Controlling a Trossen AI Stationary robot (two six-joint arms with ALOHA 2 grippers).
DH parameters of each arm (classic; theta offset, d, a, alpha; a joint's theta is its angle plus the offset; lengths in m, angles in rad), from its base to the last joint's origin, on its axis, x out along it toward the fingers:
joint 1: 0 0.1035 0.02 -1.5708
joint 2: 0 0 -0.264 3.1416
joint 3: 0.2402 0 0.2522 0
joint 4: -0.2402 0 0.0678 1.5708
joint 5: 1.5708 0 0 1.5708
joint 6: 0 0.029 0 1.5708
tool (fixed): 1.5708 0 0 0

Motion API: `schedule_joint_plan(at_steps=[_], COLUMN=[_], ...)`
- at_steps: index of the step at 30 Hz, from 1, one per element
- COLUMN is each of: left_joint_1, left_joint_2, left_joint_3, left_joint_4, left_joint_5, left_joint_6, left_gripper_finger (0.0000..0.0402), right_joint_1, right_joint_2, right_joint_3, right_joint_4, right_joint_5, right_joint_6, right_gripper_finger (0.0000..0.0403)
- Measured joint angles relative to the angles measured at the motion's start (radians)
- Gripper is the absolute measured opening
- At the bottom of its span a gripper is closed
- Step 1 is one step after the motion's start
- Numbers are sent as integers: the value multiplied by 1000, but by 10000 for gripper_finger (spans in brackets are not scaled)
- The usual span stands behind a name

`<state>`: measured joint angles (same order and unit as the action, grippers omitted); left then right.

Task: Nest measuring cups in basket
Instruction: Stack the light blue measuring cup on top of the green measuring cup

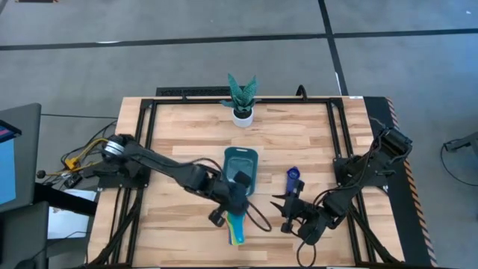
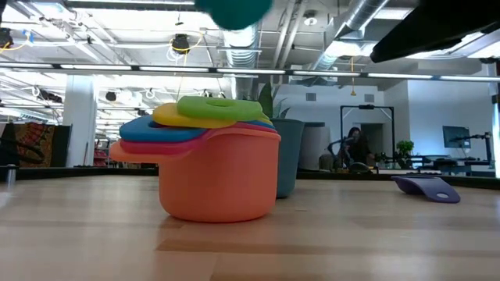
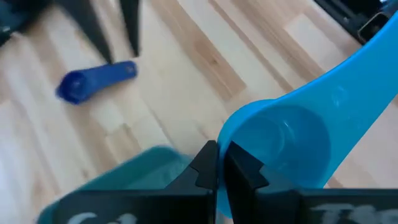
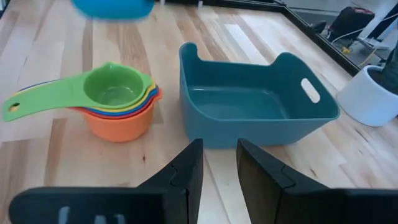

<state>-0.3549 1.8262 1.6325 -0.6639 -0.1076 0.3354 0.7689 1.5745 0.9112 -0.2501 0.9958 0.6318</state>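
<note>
A: How far along is it?

B: About halfway, I'd judge. Five cups sit nested in a stack (image 4: pixel 118 106), orange at the bottom and green on top, but it stands on the table just off one short end of the basket (image 4: pixel 249 134). The basket itself holds nothing.

A: And the other two?

B: The left gripper (image 3: pixel 219 155) is pinched tight on the rim of the light blue cup (image 3: pixel 280 140), held in the air near that same end. The dark blue cup (image 3: pixel 93 81) lies alone beside the basket's long side.

A: The right gripper?

B: The right gripper (image 4: pixel 219 155) has its fingers parted and empty, near the basket.

A: Which way do they point?

B: The stack's handles fan away from the basket. The dark blue cup runs roughly along it
</note>
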Motion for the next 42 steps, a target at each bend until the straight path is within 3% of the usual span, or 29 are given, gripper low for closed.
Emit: schedule_joint_plan(at_steps=[8, 17, 31, 42], left_joint_1=[0, 7, 9, -3], left_joint_2=[107, 191, 184, 184], left_joint_3=[0, -1, 56, 166], left_joint_4=[-2, -10, -81, -189], left_joint_5=[83, 105, 67, 39], left_joint_6=[-9, -99, -157, -396], left_gripper_finger=[2, 9, 48, 55], right_joint_1=[4, 3, 3, -4], right_joint_2=[0, 0, 0, 0], right_joint_3=[0, 0, 0, 0], right_joint_4=[-16, -18, -38, -82], right_joint_5=[2, 39, 79, 24], right_joint_6=[16, 30, 44, 115], right_gripper_finger=[120, 120, 120, 120])
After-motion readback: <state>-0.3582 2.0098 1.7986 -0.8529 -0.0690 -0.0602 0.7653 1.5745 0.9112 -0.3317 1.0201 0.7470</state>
